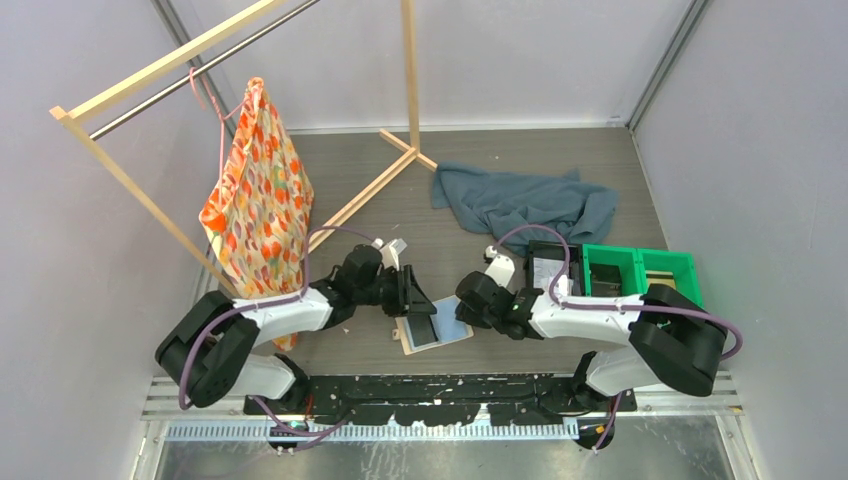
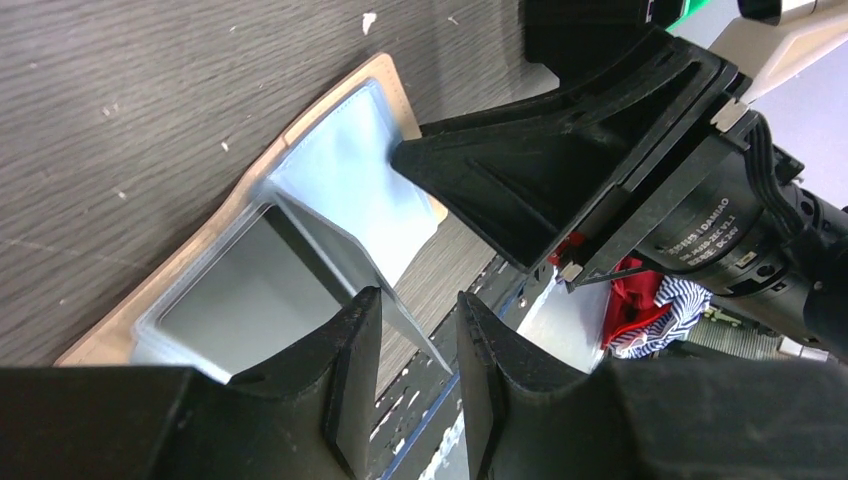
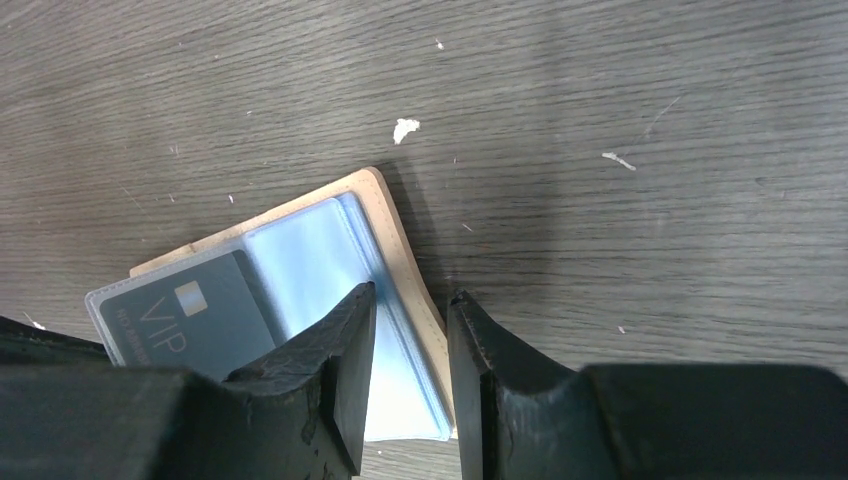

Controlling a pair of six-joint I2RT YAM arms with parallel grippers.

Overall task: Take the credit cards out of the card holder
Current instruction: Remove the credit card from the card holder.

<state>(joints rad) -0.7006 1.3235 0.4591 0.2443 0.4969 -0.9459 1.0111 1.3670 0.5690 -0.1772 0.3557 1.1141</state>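
Top external | left pincer [image 2: 417, 293], right pincer [image 3: 412, 295] angled down at card holder [image 1: 437, 325] | narrow, grip unclear

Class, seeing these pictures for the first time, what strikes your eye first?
The orange patterned cloth hanging from the wooden rack at back left stands out most. At front centre, the left gripper and right gripper meet over the open card holder, a dark credit card inside.

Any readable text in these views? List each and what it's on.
"VIP": on the credit card in the card holder.
"DAMIAO" and "DC 24V": label on the right arm's wrist motor.
Card's small side print and the rest of that label: too blurred.
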